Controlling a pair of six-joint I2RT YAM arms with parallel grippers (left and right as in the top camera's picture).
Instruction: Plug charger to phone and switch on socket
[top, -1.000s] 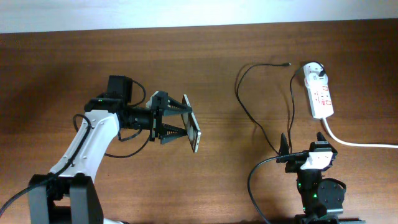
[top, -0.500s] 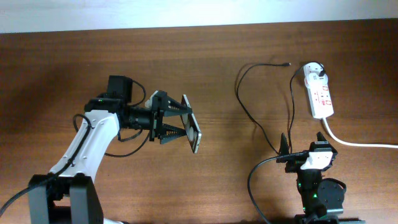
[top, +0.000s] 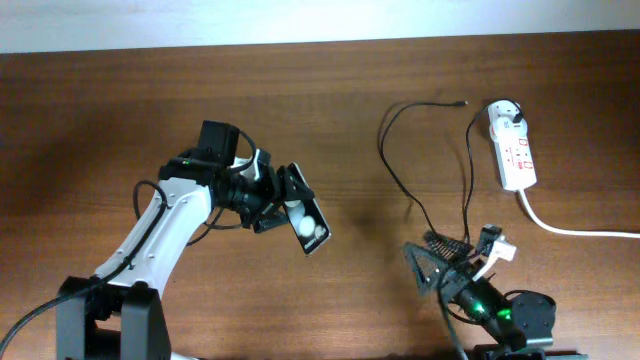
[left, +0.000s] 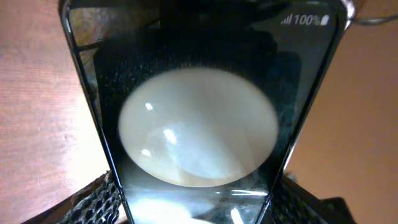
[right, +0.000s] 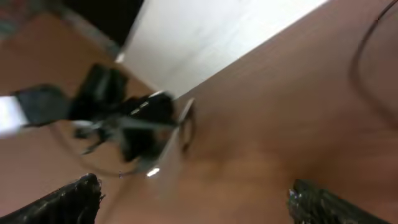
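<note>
Left gripper (top: 292, 208) clenched on the phone (top: 313, 232), held up with its screen showing, likely ready for plugging. Right gripper (top: 455, 256) gapes empty beside the charger cable (top: 383, 145); its tip lies near the socket (top: 512, 150).

Left side: the brown wooden table (top: 90, 120) lies bare and free to cross.
Centre: the left gripper (top: 296, 214), clamped on the small black rectangular smartphone (top: 311, 229), blocks the way.
Centre-right: the long thin black charger cable (top: 382, 140) loops over the wood.
Far right: the white elongated power strip (top: 513, 150) and its thick white cord (top: 570, 230) bar the way.
</note>
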